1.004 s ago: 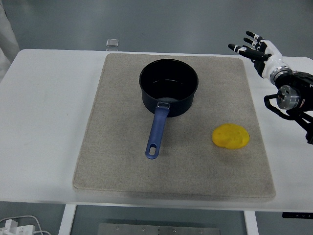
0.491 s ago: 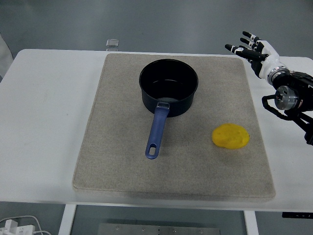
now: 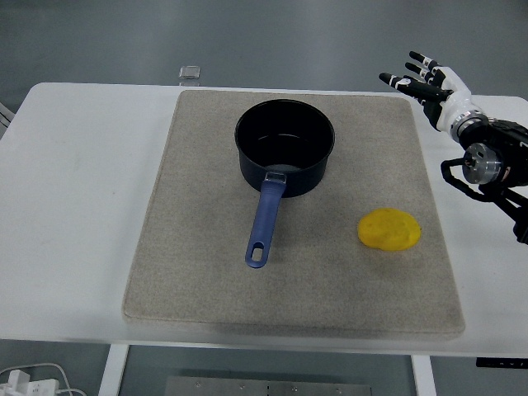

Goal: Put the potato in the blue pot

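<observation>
Potato (image 3: 389, 230): one — lying on the mat (image 3: 198, 272), toward the table's right edge.
Blue pot (image 3: 285, 146): one, sitting mid-mat, handle pointing at the near edge.
Right hand (image 3: 429, 79): hovering by the far right corner — fingers spread, gripping nothing.

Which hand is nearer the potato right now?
Right. The right hand hovers open beyond the potato, above the mat's far right corner. The left hand isn't in view.
</observation>
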Available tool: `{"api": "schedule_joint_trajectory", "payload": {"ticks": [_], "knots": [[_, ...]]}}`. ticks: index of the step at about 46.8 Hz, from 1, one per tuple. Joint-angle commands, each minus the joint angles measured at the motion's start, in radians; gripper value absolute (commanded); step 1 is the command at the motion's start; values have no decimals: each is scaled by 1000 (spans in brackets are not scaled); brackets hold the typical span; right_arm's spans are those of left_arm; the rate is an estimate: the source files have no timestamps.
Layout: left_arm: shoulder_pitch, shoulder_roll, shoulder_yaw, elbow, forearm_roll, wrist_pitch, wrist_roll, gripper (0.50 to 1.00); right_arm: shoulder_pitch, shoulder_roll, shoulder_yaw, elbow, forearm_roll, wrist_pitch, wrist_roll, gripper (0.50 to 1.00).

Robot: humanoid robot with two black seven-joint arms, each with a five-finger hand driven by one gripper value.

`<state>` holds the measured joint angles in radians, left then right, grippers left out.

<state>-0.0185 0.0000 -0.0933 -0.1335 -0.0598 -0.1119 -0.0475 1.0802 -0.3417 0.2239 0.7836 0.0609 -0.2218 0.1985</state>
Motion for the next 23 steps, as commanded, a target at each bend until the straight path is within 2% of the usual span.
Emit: {"api": "schedule_joint_trajectory", "payload": {"ticks": [1, 9, 17, 23], "knots": [[0, 0, 0, 0, 0, 0, 0, 1000, 3, -3, 0, 22, 0, 1, 2, 950], [0, 0, 0, 0, 0, 0, 0, 1000, 20, -26, 14, 94, -4, -10, 6, 948], [0, 0, 1, 0, 0, 0, 0, 1000, 61, -122, -3, 221, -18, -10, 6, 948], [0, 0, 0, 0, 0, 0, 0, 1000, 75, -187, -9, 299, -102, -8, 6, 946]]}}
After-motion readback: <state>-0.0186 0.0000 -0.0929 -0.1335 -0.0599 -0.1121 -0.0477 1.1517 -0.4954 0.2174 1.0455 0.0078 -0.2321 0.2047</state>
